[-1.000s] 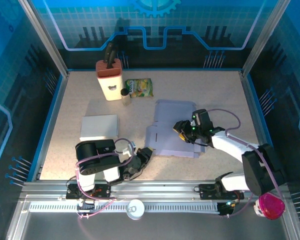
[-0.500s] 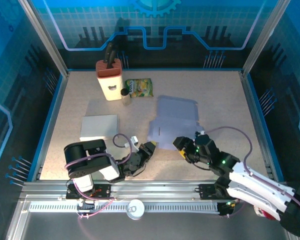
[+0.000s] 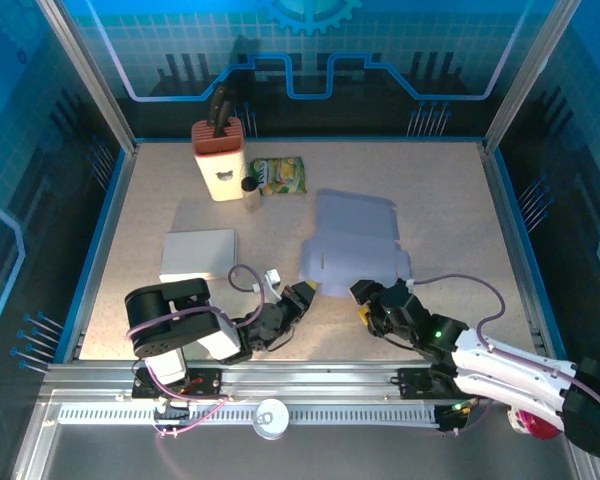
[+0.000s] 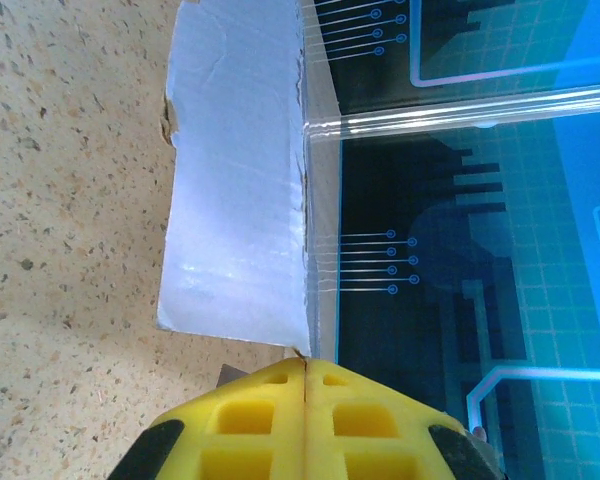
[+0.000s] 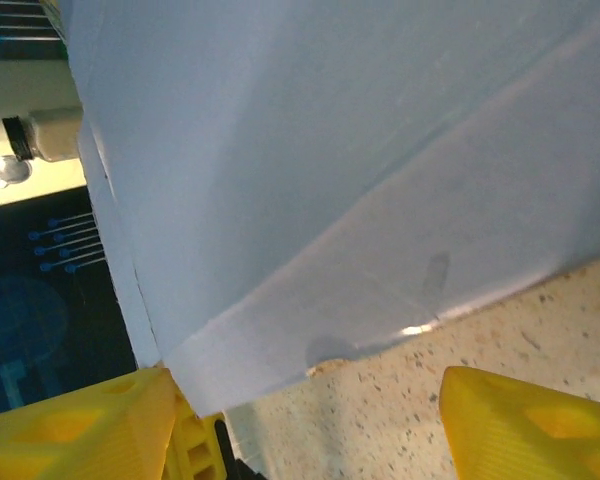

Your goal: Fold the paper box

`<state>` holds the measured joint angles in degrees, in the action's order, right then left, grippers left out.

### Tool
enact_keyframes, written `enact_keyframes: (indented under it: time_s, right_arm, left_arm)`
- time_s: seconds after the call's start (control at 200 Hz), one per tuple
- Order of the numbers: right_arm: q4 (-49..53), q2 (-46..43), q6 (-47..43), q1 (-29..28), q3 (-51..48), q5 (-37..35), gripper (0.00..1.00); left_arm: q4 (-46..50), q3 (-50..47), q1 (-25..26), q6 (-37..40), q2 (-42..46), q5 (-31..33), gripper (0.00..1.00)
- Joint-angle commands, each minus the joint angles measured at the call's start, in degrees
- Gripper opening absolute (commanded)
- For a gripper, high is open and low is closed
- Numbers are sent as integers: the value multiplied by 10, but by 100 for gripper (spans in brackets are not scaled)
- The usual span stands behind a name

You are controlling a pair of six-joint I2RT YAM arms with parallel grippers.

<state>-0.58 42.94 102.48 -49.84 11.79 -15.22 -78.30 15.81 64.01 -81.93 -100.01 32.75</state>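
Observation:
The paper box [image 3: 355, 245] is a flat lavender sheet lying right of the table's middle. My left gripper [image 3: 300, 297] is at its near left corner. In the left wrist view the yellow jaws [image 4: 307, 365] are pressed together, with the corner of the box [image 4: 240, 200] pinched at their tips. My right gripper [image 3: 368, 300] sits at the box's near edge. In the right wrist view it stands open [image 5: 310, 430], the box's edge [image 5: 330, 150] lying over its left finger [image 5: 80, 420] and bare table in front of the right one.
At the back left are a knife block [image 3: 220, 160], a small bottle [image 3: 249, 190] and a green snack packet [image 3: 280, 175]. A flat white box [image 3: 198, 254] lies left of centre. Glass walls enclose the table.
My right arm has drawn back from on top of the box to its near edge and its jaws have widened. The box has shifted slightly away, and my left gripper has moved with its corner.

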Motion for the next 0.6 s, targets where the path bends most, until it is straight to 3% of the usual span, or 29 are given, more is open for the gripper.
enact_keyframes:
  time_s: [0.0,0.24,0.595]
  right_arm:
    - [-41,-5,-5,11,1,-54,66]
    - [-44,-17,-25,43,11,-41,43]
    - [-26,-40,-45,59,31,-45,19]
  left_arm:
    - [-19,13,-1,15,13,-9,0]
    - [-1,20,-1,25,34,-15,0]
    - [17,27,-1,24,45,-18,0]
